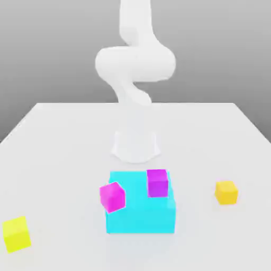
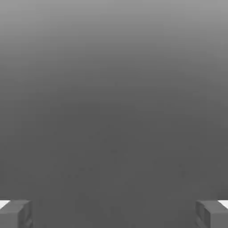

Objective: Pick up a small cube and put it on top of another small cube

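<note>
The small cube [image 1: 226, 192], golden orange-yellow, rests on the white table at the exterior view's right. It is far smaller than the cyan block [image 1: 140, 211] beside it. In the hand view my gripper [image 2: 114, 214] is open, its two grey fingertips [image 2: 15, 214] standing far apart with nothing between them and only plain grey background beyond. The white arm [image 1: 135, 63] rises from its base behind the cyan block and bends upward, well away from the cubes.
One purple cube [image 1: 157, 182] sits on top of the cyan block, and a magenta cube [image 1: 112, 196] is tilted at its left edge. A lemon-yellow cube [image 1: 16, 233] lies at the near left of the table [image 1: 63, 148].
</note>
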`<act>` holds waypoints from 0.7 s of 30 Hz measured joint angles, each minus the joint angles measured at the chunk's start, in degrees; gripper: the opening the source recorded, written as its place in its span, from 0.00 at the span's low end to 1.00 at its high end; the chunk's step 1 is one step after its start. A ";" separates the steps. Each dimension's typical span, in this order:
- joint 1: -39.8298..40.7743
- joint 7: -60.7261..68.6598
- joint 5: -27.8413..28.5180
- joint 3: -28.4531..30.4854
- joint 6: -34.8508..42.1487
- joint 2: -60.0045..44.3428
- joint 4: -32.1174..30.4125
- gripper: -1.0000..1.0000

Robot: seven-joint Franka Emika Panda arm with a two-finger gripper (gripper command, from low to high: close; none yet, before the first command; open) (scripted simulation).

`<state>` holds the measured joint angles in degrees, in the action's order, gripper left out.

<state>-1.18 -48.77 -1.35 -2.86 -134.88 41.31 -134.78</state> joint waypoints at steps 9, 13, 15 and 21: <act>-5.29 -13.63 -3.57 -13.57 -12.89 -18.93 -11.98 0.50; -7.83 -20.98 -3.13 -19.56 -18.55 -27.30 -17.20 0.50; -8.91 -25.17 -2.15 -22.54 -21.37 -31.55 -19.80 0.50; -14.88 -41.76 8.66 -24.71 -29.81 -45.05 -25.94 0.50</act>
<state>-16.06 -90.53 7.31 -27.57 -164.68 -3.74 -160.73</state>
